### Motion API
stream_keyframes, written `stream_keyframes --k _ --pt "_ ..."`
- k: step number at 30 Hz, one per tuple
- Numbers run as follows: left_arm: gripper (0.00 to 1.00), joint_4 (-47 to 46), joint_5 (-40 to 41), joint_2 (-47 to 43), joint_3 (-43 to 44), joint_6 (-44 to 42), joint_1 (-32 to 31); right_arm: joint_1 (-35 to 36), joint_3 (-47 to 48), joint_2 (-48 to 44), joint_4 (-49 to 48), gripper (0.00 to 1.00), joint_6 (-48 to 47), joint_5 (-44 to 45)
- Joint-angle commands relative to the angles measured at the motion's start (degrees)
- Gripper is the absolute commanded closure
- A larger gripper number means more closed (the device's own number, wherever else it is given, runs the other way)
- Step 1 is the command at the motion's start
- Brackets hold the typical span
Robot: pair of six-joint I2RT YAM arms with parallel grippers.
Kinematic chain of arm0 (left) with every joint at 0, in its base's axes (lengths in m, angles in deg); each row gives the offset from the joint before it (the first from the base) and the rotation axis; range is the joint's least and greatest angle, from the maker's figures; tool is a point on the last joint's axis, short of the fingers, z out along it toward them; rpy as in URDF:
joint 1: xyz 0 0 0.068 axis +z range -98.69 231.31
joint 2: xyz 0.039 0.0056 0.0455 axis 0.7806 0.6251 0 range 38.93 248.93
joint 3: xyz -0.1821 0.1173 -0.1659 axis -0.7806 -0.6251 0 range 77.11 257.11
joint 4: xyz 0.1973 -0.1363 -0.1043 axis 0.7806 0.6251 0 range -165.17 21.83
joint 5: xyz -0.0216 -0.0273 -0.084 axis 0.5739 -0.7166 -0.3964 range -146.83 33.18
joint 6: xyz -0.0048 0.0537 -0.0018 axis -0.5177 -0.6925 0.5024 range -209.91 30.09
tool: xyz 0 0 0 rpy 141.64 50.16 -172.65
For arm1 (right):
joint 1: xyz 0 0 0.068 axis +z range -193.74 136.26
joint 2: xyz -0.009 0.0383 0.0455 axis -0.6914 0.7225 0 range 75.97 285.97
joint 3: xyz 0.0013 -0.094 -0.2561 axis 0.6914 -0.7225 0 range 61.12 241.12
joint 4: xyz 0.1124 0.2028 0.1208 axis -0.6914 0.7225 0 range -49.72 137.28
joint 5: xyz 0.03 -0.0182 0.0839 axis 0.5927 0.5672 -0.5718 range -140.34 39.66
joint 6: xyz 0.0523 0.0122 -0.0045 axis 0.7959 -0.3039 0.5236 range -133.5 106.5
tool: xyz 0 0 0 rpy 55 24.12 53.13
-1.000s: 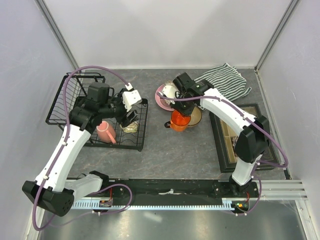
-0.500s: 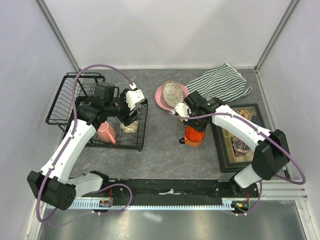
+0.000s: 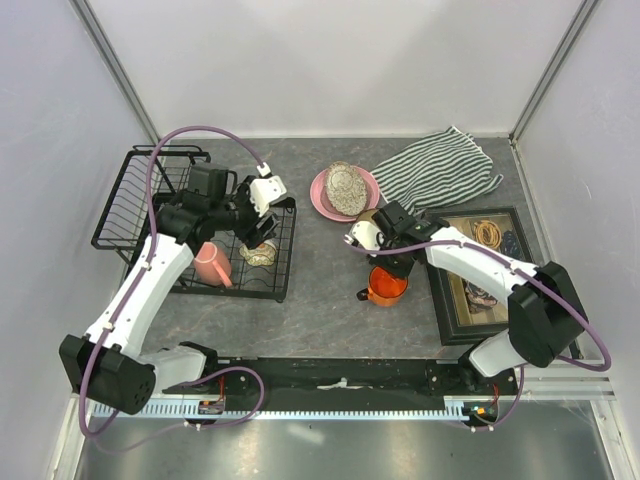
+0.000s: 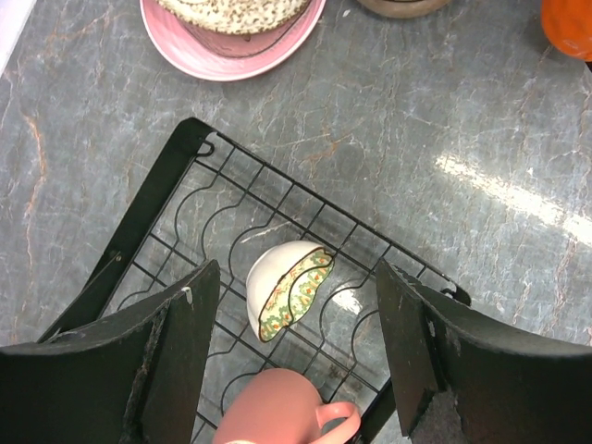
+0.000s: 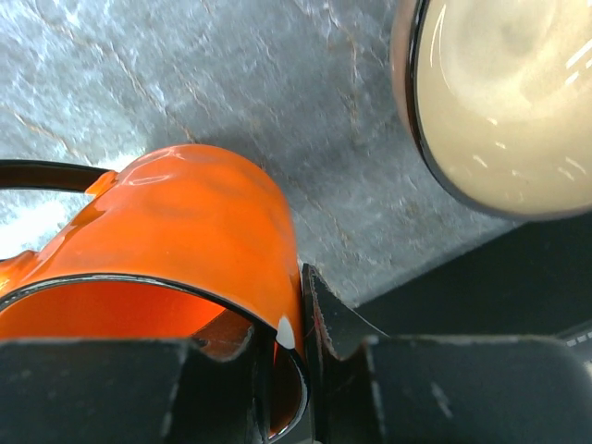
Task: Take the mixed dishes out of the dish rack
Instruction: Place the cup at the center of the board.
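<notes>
Grey marbled table carries the black wire dish rack at the left, where the small floral bowl lies tipped on its side on the flat tray section beside the pink mug. The left fingers are spread wide above the bowl. The right fingers pinch the rim of the orange mug near the tan-brown bowl, and the patterned oval dish sits on the pink plate farther back.
</notes>
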Motion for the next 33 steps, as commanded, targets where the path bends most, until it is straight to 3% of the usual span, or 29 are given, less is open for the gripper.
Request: stream_keyframes --k 1,19,29,33 --pt "0.25 -2.3 0.4 0.2 -0.6 -1.2 0.9 -0.1 -0.8 -0.5 -4.8 1.00 1.0 -2.1" --pt "0.25 0.2 0.3 0.7 -1.0 -4.5 2.7 -0.1 -1.7 3.6 -6.7 0.99 -0.4 -3.4" --pt "0.24 3.2 2.0 1.9 -0.8 -8.7 4.0 -0.1 -0.9 5.4 -7.0 0.73 -0.7 -2.9" --pt "0.23 4.0 3.7 2.5 -0.9 -11.6 4.2 -0.1 -0.1 5.3 -6.9 0.55 -0.6 -2.4"
